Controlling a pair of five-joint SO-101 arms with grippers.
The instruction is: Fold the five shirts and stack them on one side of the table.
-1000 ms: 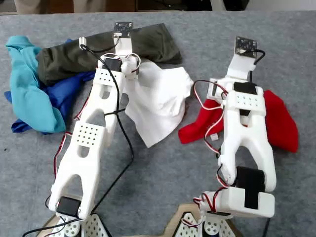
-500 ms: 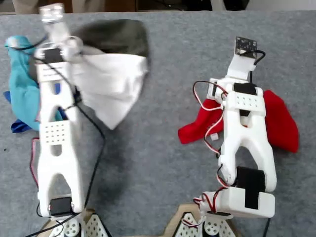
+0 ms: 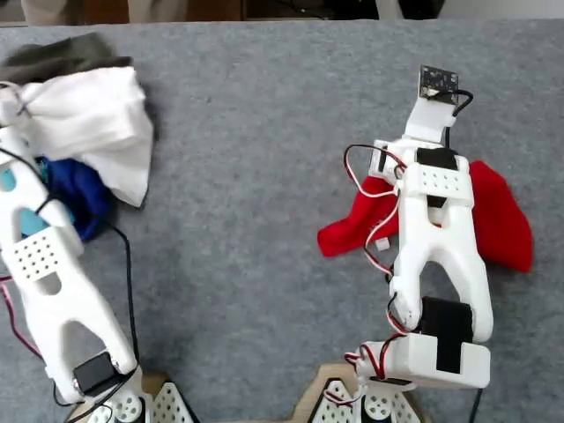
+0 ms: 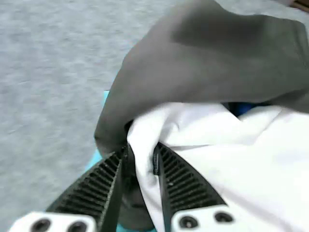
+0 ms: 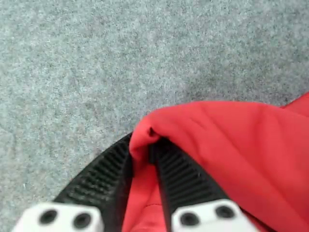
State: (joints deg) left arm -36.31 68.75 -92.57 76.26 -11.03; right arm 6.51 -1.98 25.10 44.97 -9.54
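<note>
White moulded-plastic left arm (image 3: 53,300) and right arm (image 3: 438,238), each with a dotted grid of holes in its shell and black servo blocks (image 3: 445,330). Red, white and black cables (image 3: 377,242) loop at the joints. Black ribbed left fingers (image 4: 94,191) and right fingers (image 5: 186,181) sit on white bases with paired screw holes.

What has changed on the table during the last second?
The left pincer, shut on the white shirt, swung to the left side of the table, dragging that shirt, and the dark shirt with it, over the blue shirt. The right pincer, shut on the red shirt, stayed put.
</note>
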